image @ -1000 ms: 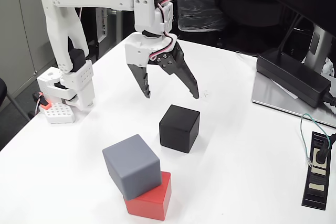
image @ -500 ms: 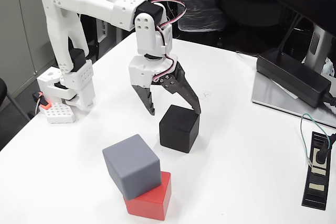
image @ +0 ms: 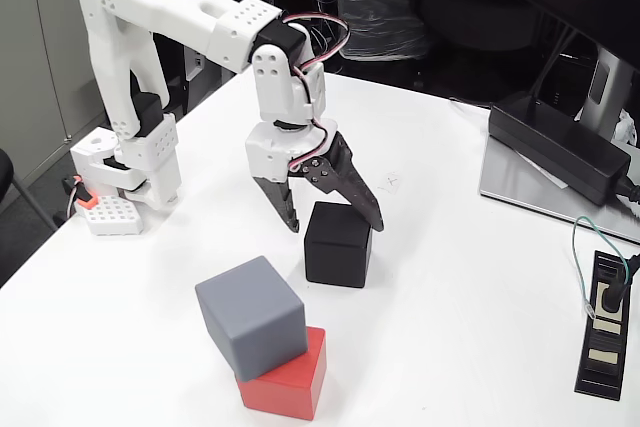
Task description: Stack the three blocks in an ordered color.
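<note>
- I see the gripper [image: 335,225] spread wide, straddling the black block [image: 338,244]
- blue-grey block [image: 251,316] sits skewed on the red block [image: 291,377]

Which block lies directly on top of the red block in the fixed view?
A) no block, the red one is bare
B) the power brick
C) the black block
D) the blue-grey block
D: the blue-grey block sits on the red block, turned a little askew, while the black block stands apart on the table under the open gripper.
</note>
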